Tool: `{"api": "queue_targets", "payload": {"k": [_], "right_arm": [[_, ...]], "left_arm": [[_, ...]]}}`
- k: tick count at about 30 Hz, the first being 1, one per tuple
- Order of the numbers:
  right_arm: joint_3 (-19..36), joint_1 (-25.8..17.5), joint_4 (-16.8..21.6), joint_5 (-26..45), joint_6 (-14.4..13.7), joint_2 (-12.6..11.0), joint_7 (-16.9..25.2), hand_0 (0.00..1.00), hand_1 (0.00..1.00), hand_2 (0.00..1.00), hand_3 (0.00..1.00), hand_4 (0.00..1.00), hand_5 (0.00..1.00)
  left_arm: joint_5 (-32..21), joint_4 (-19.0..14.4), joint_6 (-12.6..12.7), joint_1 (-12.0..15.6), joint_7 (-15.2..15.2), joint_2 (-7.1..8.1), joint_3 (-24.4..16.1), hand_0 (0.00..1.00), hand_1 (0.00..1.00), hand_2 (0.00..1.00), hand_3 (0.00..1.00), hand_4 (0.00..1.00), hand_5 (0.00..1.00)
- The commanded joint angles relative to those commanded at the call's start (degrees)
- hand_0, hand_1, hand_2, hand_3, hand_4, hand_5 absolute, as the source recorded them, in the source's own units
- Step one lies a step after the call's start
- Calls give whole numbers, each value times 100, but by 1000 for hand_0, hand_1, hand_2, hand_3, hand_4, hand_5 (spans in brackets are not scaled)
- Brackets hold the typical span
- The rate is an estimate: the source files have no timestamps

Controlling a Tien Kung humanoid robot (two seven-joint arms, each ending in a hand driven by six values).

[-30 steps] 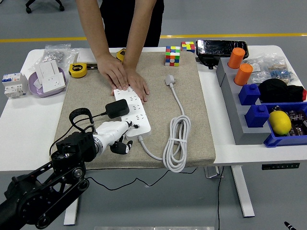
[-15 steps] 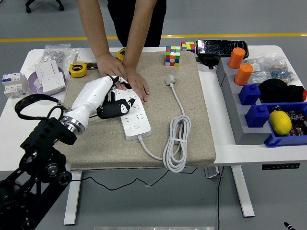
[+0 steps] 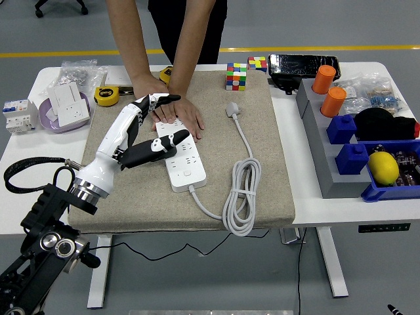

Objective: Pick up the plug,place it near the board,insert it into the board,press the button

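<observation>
The white power strip [image 3: 180,154] lies on the tan mat [image 3: 262,164] with its long axis running from about 11 o'clock down to 5 o'clock. A person's hands [image 3: 172,108] press flat on its far end. The left robot hand [image 3: 152,128] reaches in from 7 o'clock, white fingers [image 3: 159,100] spread and holding nothing; the fingertips lie over the person's hands at the strip's far end. The black plug [image 3: 149,151] sits just under the palm, at the strip's left edge near its middle, seemingly seated, though the arm hides the contact. By my reading, the button lies at the near end, toward 5 o'clock from the palm. The right arm is absent from the head view.
</observation>
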Motion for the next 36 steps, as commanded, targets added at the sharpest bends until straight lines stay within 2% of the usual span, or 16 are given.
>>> {"api": "queue_targets", "payload": {"k": [6, 7, 14, 15, 16, 18, 21, 22, 27, 28, 30, 33, 34, 36], "right_arm": [[-13, -5, 0, 12, -2, -6, 7, 818, 752, 751, 789, 998, 913], [-17, -2, 0, 17, -2, -5, 10, 818, 752, 751, 789, 998, 913], [-31, -6, 0, 24, -1, -5, 11, 818, 751, 751, 789, 998, 913], [-27, -9, 0, 20, -1, -9, 7, 818, 751, 751, 789, 998, 913], [-18, -10, 0, 11, -1, -10, 2, 818, 752, 751, 789, 998, 914], [-10, -12, 0, 10, -2, -13, -3, 818, 752, 751, 789, 998, 914], [-6, -7, 0, 6, -4, -25, -5, 818, 752, 751, 789, 998, 914], [-10, -5, 0, 11, -4, -28, -4, 818, 752, 751, 790, 998, 912], [-35, 23, 0, 34, -3, -23, 7, 818, 752, 751, 790, 998, 912], [-39, 27, 0, 38, -3, -22, 8, 818, 752, 751, 790, 998, 913], [-41, 37, 0, 41, -4, -22, 8, 818, 752, 751, 790, 998, 913], [-37, 37, 0, 40, -5, -26, 3, 818, 752, 751, 790, 998, 913], [-32, 36, 0, 31, -4, -28, -4, 818, 751, 751, 789, 998, 912], [-28, 34, 0, 29, -6, -30, -6, 818, 751, 751, 789, 998, 912]], "left_arm": [[-1459, -54, -80, 175, -2, 39, -143, 998, 998, 998, 998, 998, 771], [-1567, -52, -101, 189, 31, 53, -156, 998, 998, 998, 998, 998, 771], [-1358, -24, -184, 233, 172, 129, -138, 998, 998, 998, 998, 998, 762], [-1253, -16, -203, 232, 217, 140, -146, 998, 998, 998, 998, 998, 762], [-1135, -11, -212, 229, 254, 152, -160, 950, 943, 898, 995, 998, 690], [-877, -6, -237, 223, 317, 180, -180, 950, 943, 898, 995, 998, 690], [-209, 16, -346, 145, 622, 286, -207, 950, 943, 898, 995, 998, 690], [12, 26, -384, 110, 719, 319, -206, 428, 456, 478, 928, 861, 311], [1241, 220, -857, -228, 1292, 550, 27, 428, 456, 478, 928, 861, 311], [1464, 261, -918, -279, 1352, 575, 79, 273, 182, 291, 915, 707, 139], [1948, 392, -1039, -432, 1484, 638, 245, 273, 182, 291, 915, 707, 139], [2655, 571, -1043, -613, 1562, 665, 446, 273, 182, 291, 915, 707, 139], [2905, 636, -1032, -669, 1579, 659, 510, 237, 96, 190, 883, 556, 30], [3279, 724, -1026, -743, 1609, 639, 613, 237, 96, 190, 883, 556, 30]]}}
